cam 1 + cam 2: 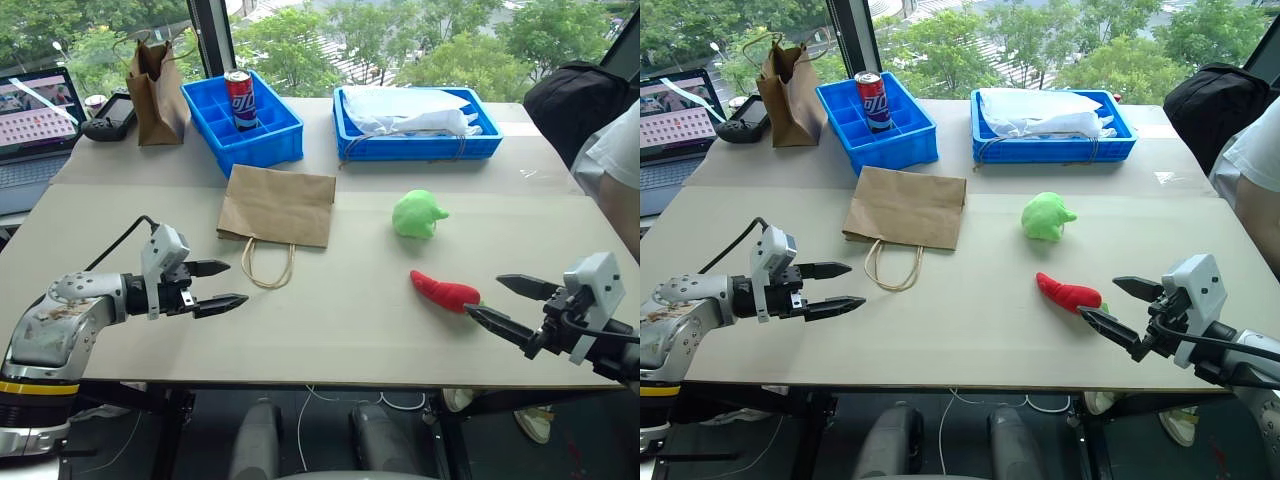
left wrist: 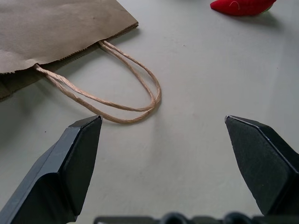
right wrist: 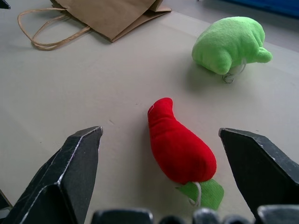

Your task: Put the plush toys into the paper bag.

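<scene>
1. Plush toys: the red chili lies on the tabletop right in front of the right claw; the green one sits further back. Both look soft and light, so a squeeze across the chili's fat middle should hold.
2. Paper bag lies flat, floppy, mouth shut; its handles look grabbable.
3. Both claws are wide open and empty, the left claw near the handles.

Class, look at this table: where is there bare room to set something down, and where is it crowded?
Bare: the table front between the paper bag handles and the red toy, and right of the green toy. Crowded: the far edge, with two blue trays.
</scene>
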Available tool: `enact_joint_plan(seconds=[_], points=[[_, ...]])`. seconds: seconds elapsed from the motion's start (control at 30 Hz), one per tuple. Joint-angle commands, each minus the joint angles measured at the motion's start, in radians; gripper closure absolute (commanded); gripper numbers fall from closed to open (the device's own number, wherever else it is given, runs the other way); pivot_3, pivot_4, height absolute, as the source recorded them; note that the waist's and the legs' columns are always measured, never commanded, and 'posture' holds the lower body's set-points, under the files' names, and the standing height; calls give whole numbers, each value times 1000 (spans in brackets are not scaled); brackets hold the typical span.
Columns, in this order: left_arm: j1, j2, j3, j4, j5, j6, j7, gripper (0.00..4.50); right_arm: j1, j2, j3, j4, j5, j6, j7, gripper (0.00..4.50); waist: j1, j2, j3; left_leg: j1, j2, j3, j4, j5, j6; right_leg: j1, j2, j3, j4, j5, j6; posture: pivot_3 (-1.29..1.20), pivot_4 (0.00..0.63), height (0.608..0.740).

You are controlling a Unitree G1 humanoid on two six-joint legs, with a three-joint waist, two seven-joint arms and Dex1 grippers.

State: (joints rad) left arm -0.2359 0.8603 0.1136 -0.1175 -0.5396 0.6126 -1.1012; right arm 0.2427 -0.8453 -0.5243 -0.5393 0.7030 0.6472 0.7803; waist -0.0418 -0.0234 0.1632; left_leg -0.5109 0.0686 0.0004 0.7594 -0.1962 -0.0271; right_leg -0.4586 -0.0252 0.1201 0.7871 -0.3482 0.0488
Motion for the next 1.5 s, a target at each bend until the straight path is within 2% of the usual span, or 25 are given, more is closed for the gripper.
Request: enact_joint_plan(seconds=[0.03, 0.13, 0.27, 0.37, 0.53, 0.8, 0.93, 1.07, 1.1, 1.13, 1.27, 1.47, 1.5], points=[[-71, 22, 22, 0, -41, -15, -70, 0, -119, -28, 49, -66, 102, 57, -6, 47, 0, 0, 0, 0, 0, 0, 0, 0, 0, 0, 0, 0, 0, 0, 0, 0, 150, 665], [-197, 87, -21, 57, -30, -62, -236, 0, -372, -106, 216, -142, 254, 182, 34, 47, -12, -1, 7, 0, 1, 1, 2, 0, 0, -2, 1, 0, 1, 4, -4, 0, 150, 665], [-273, 135, -98, 149, 65, -189, -359, 0, -557, -153, 348, -124, 314, 278, 58, 47, -4, -1, 6, 4, 1, 0, -9, 1, 1, 1, 1, 0, -8, 4, -4, 0, 150, 665], [-338, 138, -152, 246, 132, -236, -394, 0, -632, -159, 391, -116, 350, 324, 50, 47, 5, -1, 6, 1, 0, 0, -13, 0, 1, -1, 0, -1, -12, 9, -1, 0, 150, 665], [-494, 54, -277, 515, 315, -482, -425, 0, -683, -142, 431, -130, 383, 370, 19, 47, 22, -2, 6, -2, 0, -3, -16, 0, 2, 0, 0, -6, -17, 10, -2, 0, 150, 665], [-715, -114, -361, 896, 456, -780, -490, 0, -641, -129, 408, -178, 393, 381, -75, 47, 28, -2, 7, -2, 1, -3, -13, 2, 3, 1, 0, -5, -18, 14, 2, 0, 150, 665], [-785, -156, -377, 1029, 510, -896, -495, 0, -598, -132, 368, -206, 405, 380, -126, 47, 25, -2, 7, -2, 1, -2, -13, 2, 3, 1, 0, -4, -18, 15, 1, 0, 150, 665], [-821, -174, -431, 1163, 629, -1094, -436, 0, -574, -137, 345, -216, 401, 374, -156, 47, 16, -2, 7, -2, 1, -3, -14, 2, 3, 1, 1, -4, -18, 15, 1, 0, 150, 665], [-837, -191, -430, 1192, 637, -1112, -430, 501, -571, -138, 339, -216, 396, 372, -162, 0, 16, -2, 7, -2, 1, -3, -14, 2, 3, 1, 1, -4, -18, 15, 1, 0, 150, 665], [-850, -204, -426, 1216, 640, -1122, -427, 712, -569, -138, 335, -216, 394, 371, -167, 0, 17, -2, 7, -1, 1, -3, -13, 2, 3, 1, 1, -4, -18, 15, 1, 0, 150, 665], [-890, -238, -399, 1265, 629, -1145, -465, 2212, -565, -145, 323, -213, 391, 371, -175, 0, 19, -3, 7, -3, 0, -3, -12, 2, 3, 1, 0, -4, -18, 16, 2, 0, 150, 665], [-913, -240, -380, 1271, 606, -1117, -512, 4316, -559, -153, 323, -203, 369, 363, -174, 0, 20, -3, 7, -3, 0, -3, -13, 2, 3, 1, 0, -4, -18, 16, 2, 0, 150, 665], [-919, -238, -381, 1259, 574, -1085, -513, 4316, -559, -153, 325, -200, 366, 361, -173, 0, 18, -3, 7, -3, 0, -3, -13, 2, 3, 1, 0, -4, -18, 16, 2, 0, 150, 665]])
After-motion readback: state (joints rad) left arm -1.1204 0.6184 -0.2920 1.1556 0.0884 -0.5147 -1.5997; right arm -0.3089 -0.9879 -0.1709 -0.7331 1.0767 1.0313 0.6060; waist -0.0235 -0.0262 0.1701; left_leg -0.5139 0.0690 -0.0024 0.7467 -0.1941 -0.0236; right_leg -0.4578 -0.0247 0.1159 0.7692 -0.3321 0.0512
